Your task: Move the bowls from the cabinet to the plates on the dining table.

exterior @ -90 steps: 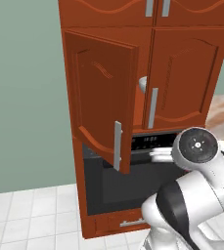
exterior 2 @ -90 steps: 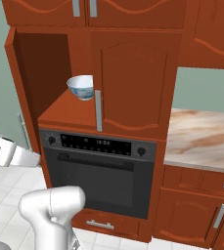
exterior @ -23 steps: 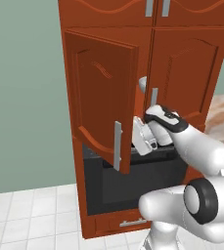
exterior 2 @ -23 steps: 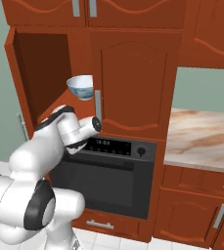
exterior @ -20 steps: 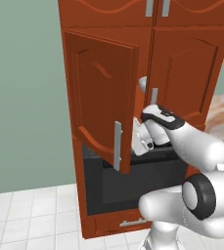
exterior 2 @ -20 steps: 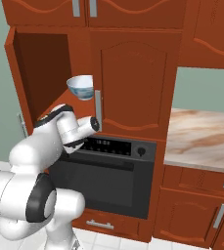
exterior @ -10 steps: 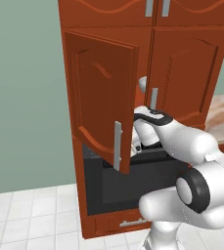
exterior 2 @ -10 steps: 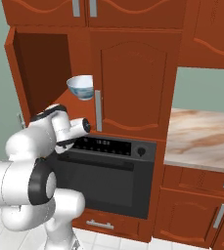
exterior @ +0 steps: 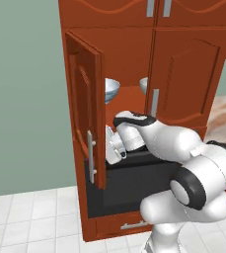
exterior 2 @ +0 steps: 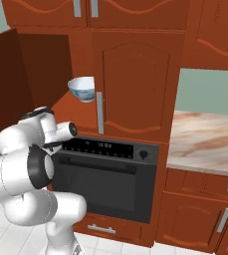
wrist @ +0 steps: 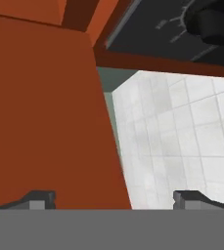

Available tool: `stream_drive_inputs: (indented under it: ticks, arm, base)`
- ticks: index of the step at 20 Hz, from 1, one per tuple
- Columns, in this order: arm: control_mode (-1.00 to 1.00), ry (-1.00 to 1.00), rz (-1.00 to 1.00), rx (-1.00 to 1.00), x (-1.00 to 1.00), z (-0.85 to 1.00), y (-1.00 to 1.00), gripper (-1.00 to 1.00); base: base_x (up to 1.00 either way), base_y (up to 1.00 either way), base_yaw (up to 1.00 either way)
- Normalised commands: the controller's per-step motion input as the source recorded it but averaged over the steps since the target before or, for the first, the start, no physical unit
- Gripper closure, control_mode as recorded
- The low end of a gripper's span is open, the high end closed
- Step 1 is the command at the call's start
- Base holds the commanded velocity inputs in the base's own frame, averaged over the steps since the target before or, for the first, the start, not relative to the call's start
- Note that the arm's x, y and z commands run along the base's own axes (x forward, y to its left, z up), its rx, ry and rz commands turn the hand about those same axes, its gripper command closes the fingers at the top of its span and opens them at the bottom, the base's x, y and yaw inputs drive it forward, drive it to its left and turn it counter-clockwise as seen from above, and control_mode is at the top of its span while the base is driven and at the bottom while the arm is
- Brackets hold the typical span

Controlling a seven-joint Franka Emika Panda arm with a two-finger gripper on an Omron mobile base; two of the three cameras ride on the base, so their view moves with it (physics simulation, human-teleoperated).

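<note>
The cabinet (exterior: 183, 64) stands with its left door (exterior: 85, 99) swung open. On its shelf sits a white bowl with blue pattern (exterior 2: 83, 88), whose bluish inside (exterior: 110, 90) shows past the door edge. A second bowl (exterior: 143, 85) peeks out from behind the shut right door. My gripper (exterior: 112, 150) hangs below the shelf, in front of the oven and just behind the open door's edge, pointing down and left. In the hand view its fingertips (wrist: 40, 197) stand wide apart with nothing between them, so my gripper (wrist: 116, 199) is open. The plates are out of view.
A black built-in oven (exterior 2: 105, 174) sits under the shelf. The open door (wrist: 40, 112) is close on one side of the hand, with white floor tiles (wrist: 182, 141) beyond. A marble-patterned top (exterior 2: 210, 139) lies to the right, above low drawer cabinets (exterior 2: 205, 219).
The arm has swung left, carrying the hand from the oven's control panel over to the open door's edge. The bowls have not moved.
</note>
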Motion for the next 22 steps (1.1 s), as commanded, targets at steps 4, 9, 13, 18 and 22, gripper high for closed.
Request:
stream_drive_inputs:
  ticks: [4,9,13,18,22]
  arm:
    - [-1.00,-0.06,0.00,0.00,-0.04,-0.09,0.61,-1.00]
    - [-1.00,-0.21,-0.03,-0.01,-0.05,-0.01,0.20,-1.00]
    - [-1.00,-0.12,-0.02,0.00,-0.01,-0.01,0.08,-1.00]
    - [-1.00,0.01,0.00,-0.02,0.00,0.05,-0.23,-1.00]
    - [-1.00,0.09,0.00,-0.01,0.00,0.33,-0.78,-1.00]
  base:
    - [0.00,0.00,0.00]
    - [0.00,0.00,0.00]
    - [0.00,0.00,0.00]
    - [0.00,0.00,0.00]
    - [0.00,0.00,0.00]
